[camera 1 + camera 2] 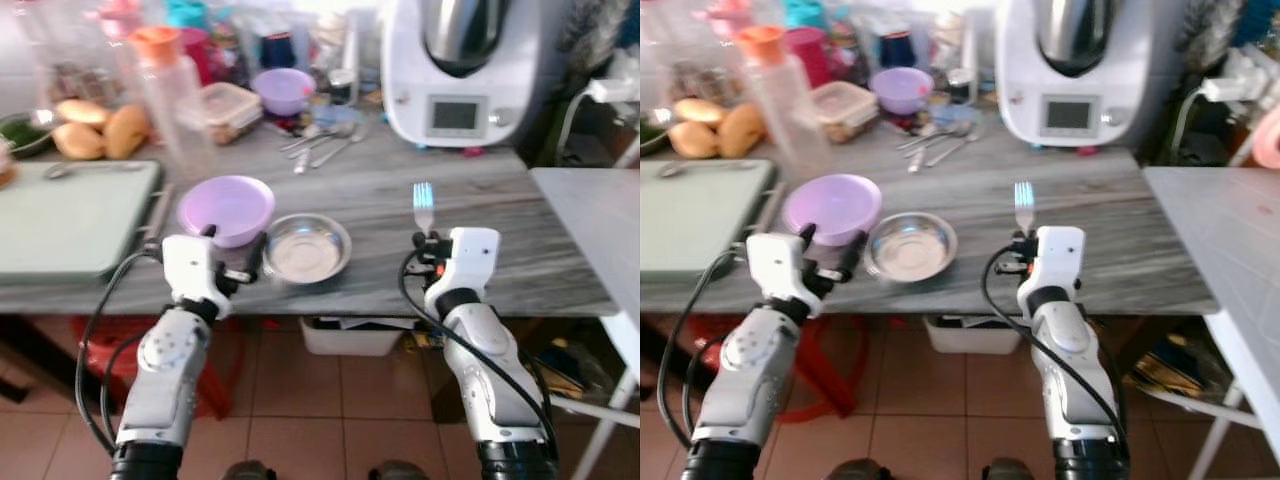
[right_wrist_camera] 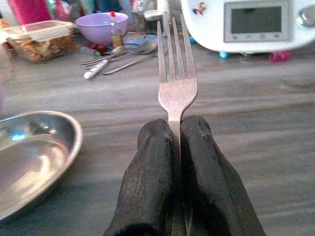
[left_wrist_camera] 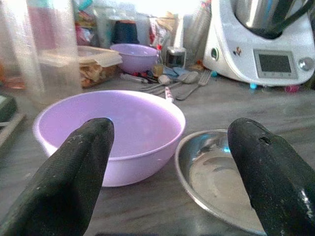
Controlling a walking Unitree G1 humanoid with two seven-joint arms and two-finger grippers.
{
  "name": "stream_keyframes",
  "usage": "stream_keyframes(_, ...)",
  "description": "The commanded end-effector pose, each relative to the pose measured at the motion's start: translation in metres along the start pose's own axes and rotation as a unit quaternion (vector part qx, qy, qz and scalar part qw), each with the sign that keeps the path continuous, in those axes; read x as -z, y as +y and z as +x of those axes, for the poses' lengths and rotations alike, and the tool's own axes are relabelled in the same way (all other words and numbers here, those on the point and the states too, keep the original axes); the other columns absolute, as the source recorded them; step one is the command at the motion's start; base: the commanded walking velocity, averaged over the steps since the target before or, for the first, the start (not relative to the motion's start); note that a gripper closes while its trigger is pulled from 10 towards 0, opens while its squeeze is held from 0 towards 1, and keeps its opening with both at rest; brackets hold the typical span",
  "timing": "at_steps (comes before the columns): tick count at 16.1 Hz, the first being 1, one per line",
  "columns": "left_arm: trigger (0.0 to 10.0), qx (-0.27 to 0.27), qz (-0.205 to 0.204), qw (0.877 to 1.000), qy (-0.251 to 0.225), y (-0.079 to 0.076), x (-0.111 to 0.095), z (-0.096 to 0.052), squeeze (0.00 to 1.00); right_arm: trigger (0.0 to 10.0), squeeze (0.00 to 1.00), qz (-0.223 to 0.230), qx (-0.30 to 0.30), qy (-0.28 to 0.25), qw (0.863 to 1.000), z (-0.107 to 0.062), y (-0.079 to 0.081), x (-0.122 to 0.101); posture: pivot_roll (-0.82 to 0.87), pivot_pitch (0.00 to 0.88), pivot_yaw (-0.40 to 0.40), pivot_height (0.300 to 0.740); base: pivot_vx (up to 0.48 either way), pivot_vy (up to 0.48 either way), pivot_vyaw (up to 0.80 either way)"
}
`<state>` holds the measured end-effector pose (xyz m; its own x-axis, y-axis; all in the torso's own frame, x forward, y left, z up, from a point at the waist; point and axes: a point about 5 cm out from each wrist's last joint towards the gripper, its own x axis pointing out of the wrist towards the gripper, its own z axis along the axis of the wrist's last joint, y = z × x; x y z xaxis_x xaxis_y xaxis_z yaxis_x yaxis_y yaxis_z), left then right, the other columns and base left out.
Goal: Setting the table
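A steel fork (image 2: 175, 73) (tines forward) sits pinched right of the steel plate (image 1: 305, 250).

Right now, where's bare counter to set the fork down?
Bare grey counter lies right of the steel dish, ahead of the right end effector pinching the fork. The strip before the purple bowl is narrow; the back is crowded with spoons and containers.

Bare grey countertop (image 1: 470, 200) lies right of the steel plate (image 1: 305, 250); a white kitchen machine (image 1: 460, 70) blocks behind.
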<state>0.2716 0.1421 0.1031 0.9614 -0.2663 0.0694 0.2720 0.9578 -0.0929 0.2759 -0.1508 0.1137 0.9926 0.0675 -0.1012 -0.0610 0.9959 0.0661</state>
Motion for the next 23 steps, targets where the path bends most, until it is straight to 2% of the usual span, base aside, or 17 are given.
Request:
stream_keyframes(1, 10.0, 0.012, -0.001, 1.0, -0.016, -0.007, -0.007, 0.003, 0.0, 10.0, 0.0, -0.005, 0.01, -0.011, 1.0, 0.0, -0.007, -0.005, -0.07, 0.0, 0.031, 0.74, 0.0, 0.0, 0.0)
stream_keyframes(5, 10.0, 0.0, 0.009, 1.0, -0.011, -0.001, -0.006, 0.001, 0.0, 10.0, 0.0, -0.002, 0.021, -0.009, 1.0, 0.0, -0.01, -0.004, -0.06, 0.0, 0.031, 0.74, 0.0, 0.0, 0.0)
stream_keyframes(8, 10.0, -0.073, 0.076, 0.994, 0.02, 0.033, 0.0, -0.011, 0.0, 10.0, 0.0, 0.051, 0.032, 0.022, 0.998, 0.013, -0.012, 0.002, -0.04, 0.0, 0.036, 0.74, 0.0, 0.0, 0.0)
stream_keyframes(9, 10.0, -0.088, 0.086, 0.992, 0.032, 0.041, 0.002, -0.016, 0.0, 10.0, 0.0, 0.065, 0.038, 0.023, 0.997, 0.017, -0.012, 0.002, -0.04, 0.0, 0.038, 0.74, 0.0, 0.0, 0.0)
stream_keyframes(10, 10.0, -0.12, 0.071, 0.989, 0.052, 0.055, 0.006, -0.024, 0.0, 10.0, 0.0, 0.079, 0.037, 0.026, 0.996, 0.023, -0.011, 0.002, -0.02, 0.0, 0.039, 0.74, 0.0, 0.0, 0.0)
stream_keyframes(11, 10.0, -0.126, 0.073, 0.988, 0.059, 0.059, 0.007, -0.027, 0.0, 10.0, 0.0, 0.092, 0.039, 0.03, 0.994, 0.026, -0.01, 0.003, -0.02, 0.0, 0.04, 0.74, 0.0, 0.0, 0.0)
stream_keyframes(15, 10.0, -0.121, 0.088, 0.987, 0.061, 0.06, 0.004, -0.034, 0.0, 10.0, 0.0, 0.146, 0.033, 0.045, 0.988, 0.041, 0.0, 0.006, 0.02, 0.0, 0.045, 0.74, 0.0, 0.0, 0.0)
stream_keyframes(16, 10.0, -0.12, 0.088, 0.987, 0.064, 0.06, 0.003, -0.037, 0.0, 10.0, 0.0, 0.171, 0.027, 0.053, 0.983, 0.045, 0.008, 0.008, 0.03, 0.0, 0.049, 0.74, 0.0, 0.0, 0.0)
stream_keyframes(19, 10.0, -0.112, 0.092, 0.987, 0.068, 0.059, 0.002, -0.04, 0.0, 10.0, 0.0, 0.179, 0.011, 0.063, 0.982, 0.053, 0.024, 0.011, 0.05, 0.0, 0.05, 0.74, 0.0, 0.0, 0.0)
stream_keyframes(23, 10.0, -0.115, 0.091, 0.987, 0.073, 0.06, 0.0, -0.043, 0.0, 10.0, 0.0, 0.175, 0.013, 0.093, 0.98, 0.057, 0.029, 0.022, 0.05, 0.005, 0.054, 0.74, 0.0, 0.0, 0.0)
